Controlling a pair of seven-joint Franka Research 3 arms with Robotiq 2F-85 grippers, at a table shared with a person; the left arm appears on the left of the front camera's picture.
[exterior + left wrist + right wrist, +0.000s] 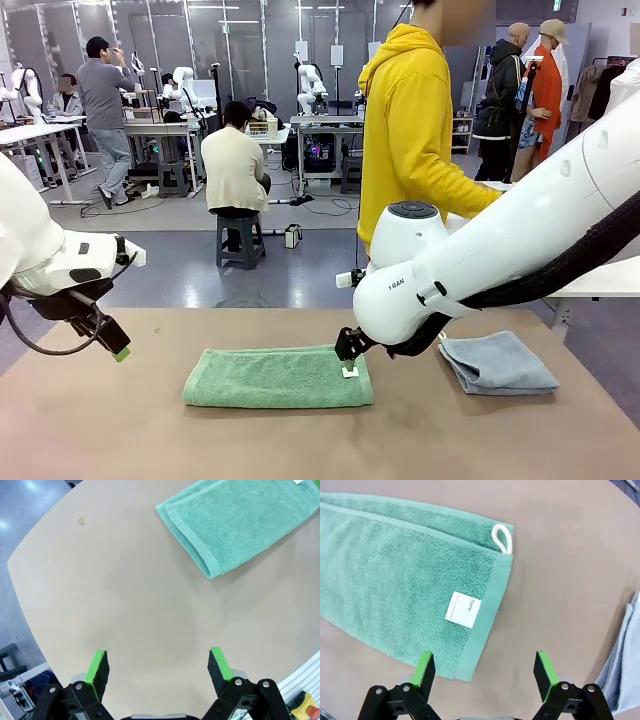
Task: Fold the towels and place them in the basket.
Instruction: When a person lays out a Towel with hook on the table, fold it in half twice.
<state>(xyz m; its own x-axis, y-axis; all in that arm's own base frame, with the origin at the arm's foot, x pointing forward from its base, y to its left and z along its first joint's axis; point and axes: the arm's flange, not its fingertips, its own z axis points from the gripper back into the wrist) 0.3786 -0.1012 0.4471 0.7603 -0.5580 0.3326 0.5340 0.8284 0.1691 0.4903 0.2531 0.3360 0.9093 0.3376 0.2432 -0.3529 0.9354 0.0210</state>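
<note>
A mid green towel (275, 378) lies folded lengthwise into a long strip in the middle of the table. My right gripper (350, 364) hovers open just above its right end. In the right wrist view the green towel (405, 585) shows a white label and a hanging loop, and the right gripper (485, 672) has nothing between its fingers. A pale blue-grey towel (497, 362) lies folded at the right, its edge (626, 665) showing beside the right gripper. My left gripper (112, 345) hangs open off the towel's left end, over bare table (159, 667); the green towel's end (235, 525) lies ahead of it. The basket is out of view.
A person in a yellow hoodie (410, 130) stands at the far side of the tan table (300, 440). Bare tabletop stretches in front of and to the left of the green towel. The table's curved edge (30, 625) runs close to the left gripper.
</note>
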